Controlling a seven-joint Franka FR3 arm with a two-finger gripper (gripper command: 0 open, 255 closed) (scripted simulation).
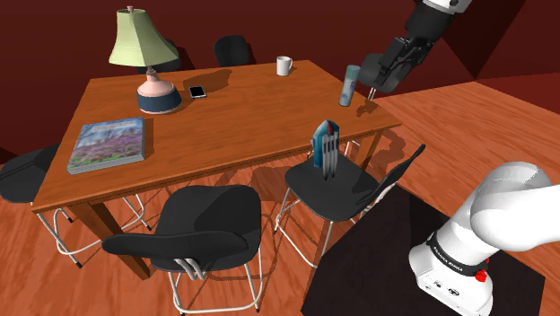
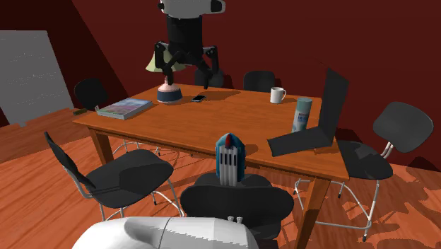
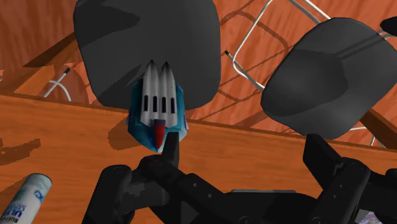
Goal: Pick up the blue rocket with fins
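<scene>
The blue rocket (image 1: 326, 148) with white-grey fins and a red nose stands upright on a black chair seat (image 1: 352, 193) tucked against the wooden table's long side. It appears again in the second exterior view as the rocket (image 2: 229, 159). My gripper (image 1: 372, 83) hangs open above the table's near side, well away from a light-blue can (image 1: 349, 85), higher than the rocket and apart from it. From the rocket's side of the table the gripper (image 2: 187, 67) shows its fingers spread with nothing between them. The wrist view looks down on the rocket (image 3: 157, 111) past the table's edge, ahead of the gripper (image 3: 219, 175).
The wooden table (image 1: 233, 126) carries a lamp (image 1: 148, 63), a phone (image 1: 196, 92), a white mug (image 1: 284, 65) and a book (image 1: 108, 144). Several black chairs ring it, one (image 1: 202, 229) next to the rocket's chair. My stand (image 1: 422, 260) sits at the lower right.
</scene>
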